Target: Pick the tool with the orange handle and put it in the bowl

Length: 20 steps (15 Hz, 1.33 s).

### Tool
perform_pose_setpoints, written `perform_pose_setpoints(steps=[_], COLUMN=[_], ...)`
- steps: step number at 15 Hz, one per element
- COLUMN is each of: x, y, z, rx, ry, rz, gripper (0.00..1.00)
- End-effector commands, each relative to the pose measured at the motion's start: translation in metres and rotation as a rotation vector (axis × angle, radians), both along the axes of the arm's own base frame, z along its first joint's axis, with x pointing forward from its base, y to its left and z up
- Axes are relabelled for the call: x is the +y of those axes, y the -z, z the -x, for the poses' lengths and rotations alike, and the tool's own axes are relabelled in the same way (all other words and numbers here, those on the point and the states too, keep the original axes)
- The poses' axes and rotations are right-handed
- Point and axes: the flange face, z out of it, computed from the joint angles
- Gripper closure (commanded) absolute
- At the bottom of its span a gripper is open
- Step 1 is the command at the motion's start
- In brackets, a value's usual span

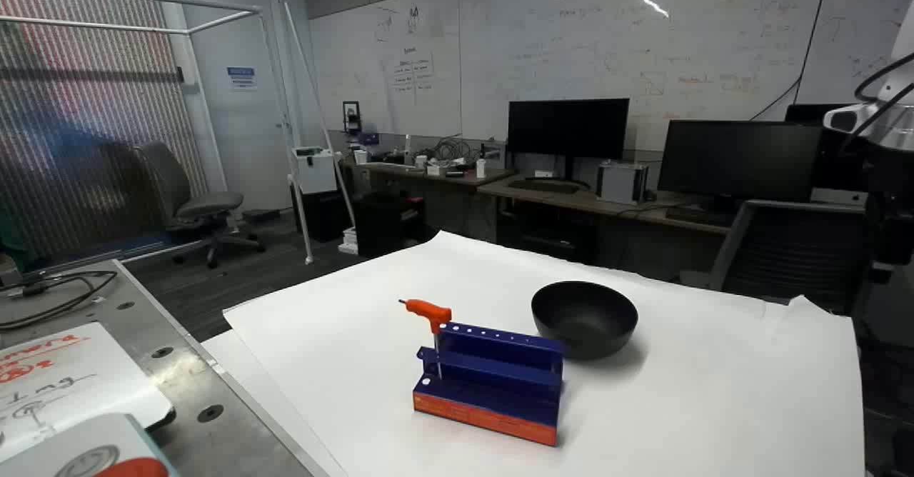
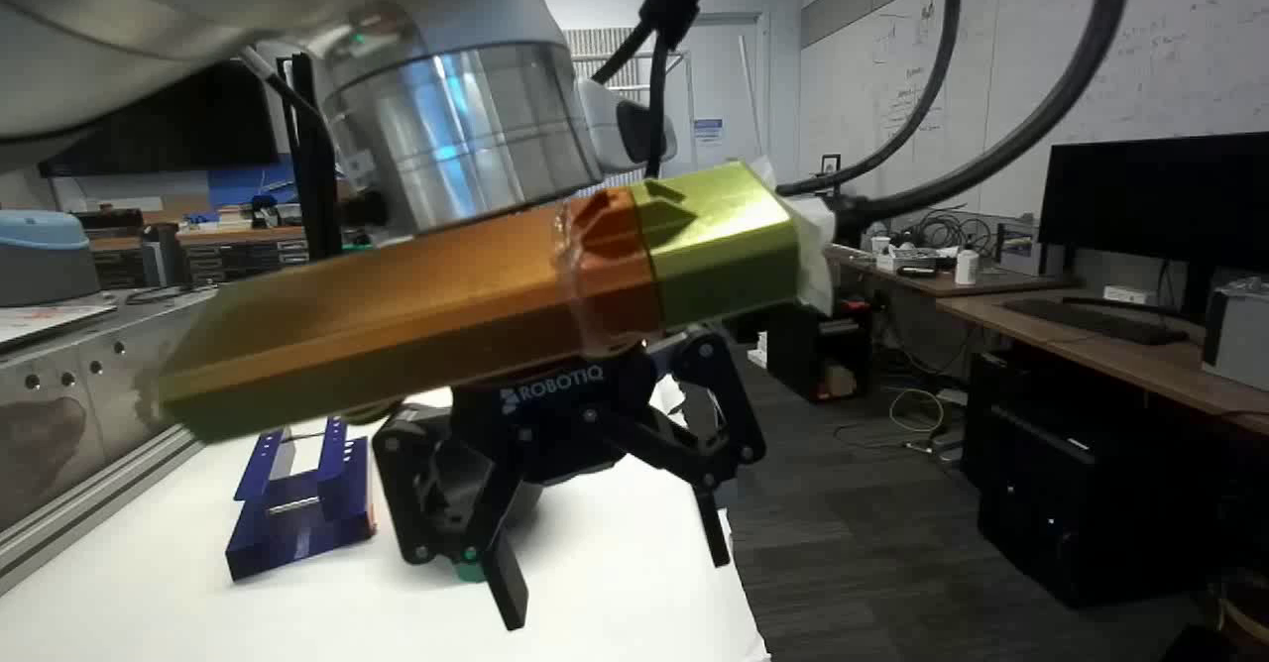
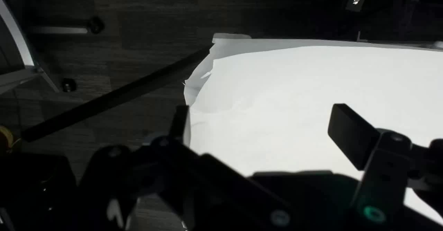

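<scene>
The tool with the orange handle (image 1: 430,313) stands upright in the left end of the blue rack (image 1: 496,395) in an exterior view. Its thin shaft runs down through the rack. The black bowl (image 1: 585,323) stands behind and to the right of the rack. In an exterior view the bowl (image 2: 522,508) shows only partly behind my gripper (image 2: 613,571), and the tool is hidden. My gripper is open and empty, raised above the table, apart from the rack and bowl. In the wrist view the open fingers (image 3: 264,129) have only white table covering between them; tool and bowl are out of view.
White paper (image 1: 343,363) covers the table, and its torn edge shows in the wrist view (image 3: 197,82). A metal-edged bench (image 1: 207,391) runs along the left. Desks with monitors (image 1: 568,127) and a chair (image 1: 792,248) stand beyond the table.
</scene>
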Motion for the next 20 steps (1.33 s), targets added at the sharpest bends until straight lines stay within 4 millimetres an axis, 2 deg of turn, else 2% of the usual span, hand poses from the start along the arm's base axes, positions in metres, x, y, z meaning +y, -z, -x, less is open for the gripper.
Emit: perform_pose_setpoints(steps=[1, 6, 7, 9, 11, 12, 15, 17, 19, 20], x=[0.000, 0.000, 0.003, 0.026, 0.063, 0.089, 0.159, 0.203, 0.240, 0.259], y=[-0.001, -0.001, -0.006, -0.028, -0.051, -0.059, -0.073, -0.073, -0.064, -0.053], z=[0.000, 0.000, -0.003, -0.021, -0.047, -0.061, -0.099, -0.123, -0.148, -0.161], rx=[0.001, 0.001, -0.008, -0.031, -0.062, -0.062, -0.054, -0.039, -0.033, -0.050], ry=[0.000, 0.000, 0.009, 0.009, -0.015, -0.039, -0.063, -0.050, -0.034, -0.041], rz=[0.000, 0.000, 0.020, 0.025, 0.038, 0.048, 0.074, 0.071, 0.049, 0.032], gripper=[0.00, 0.00, 0.00, 0.00, 0.00, 0.00, 0.00, 0.00, 0.00, 0.00])
